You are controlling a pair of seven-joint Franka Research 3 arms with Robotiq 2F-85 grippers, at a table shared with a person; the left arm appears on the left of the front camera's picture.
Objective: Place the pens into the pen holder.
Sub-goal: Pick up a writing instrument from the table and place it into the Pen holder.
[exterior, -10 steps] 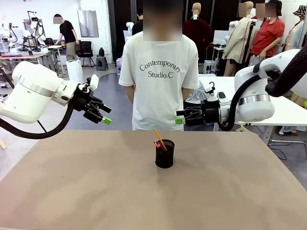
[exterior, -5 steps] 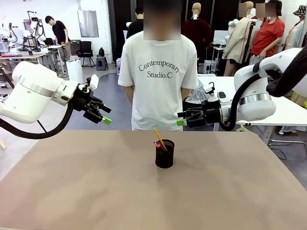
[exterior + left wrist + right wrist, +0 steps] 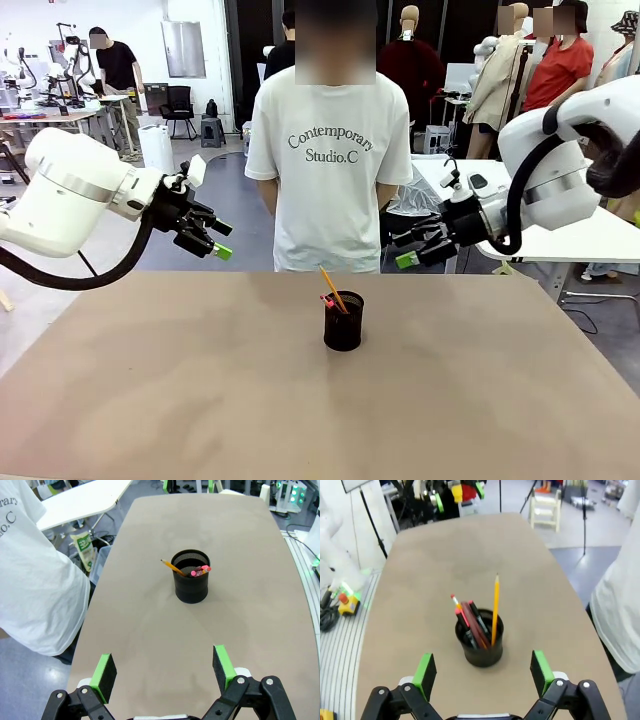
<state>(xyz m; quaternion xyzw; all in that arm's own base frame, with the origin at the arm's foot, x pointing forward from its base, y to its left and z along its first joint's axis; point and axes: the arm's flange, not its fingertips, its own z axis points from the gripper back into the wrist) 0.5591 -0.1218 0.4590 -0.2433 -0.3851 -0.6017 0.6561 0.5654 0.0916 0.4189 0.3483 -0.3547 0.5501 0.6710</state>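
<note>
With the pens (image 3: 477, 622) already stood in the pen holder (image 3: 343, 322) at mid-table, the left gripper (image 3: 210, 238) and right gripper (image 3: 412, 250), both empty and spread wide, are best held clear.

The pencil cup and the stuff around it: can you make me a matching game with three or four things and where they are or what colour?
Things:
1. cup
2. yellow pencil
3. left tool
4. person

Places or looks:
A. open, up in the air over the table's left side
B. leaning inside the cup, sticking out the top
C. black mesh, standing mid-table
D. standing at the table's far side in a white T-shirt

Pairs: 1-C, 2-B, 3-A, 4-D
</note>
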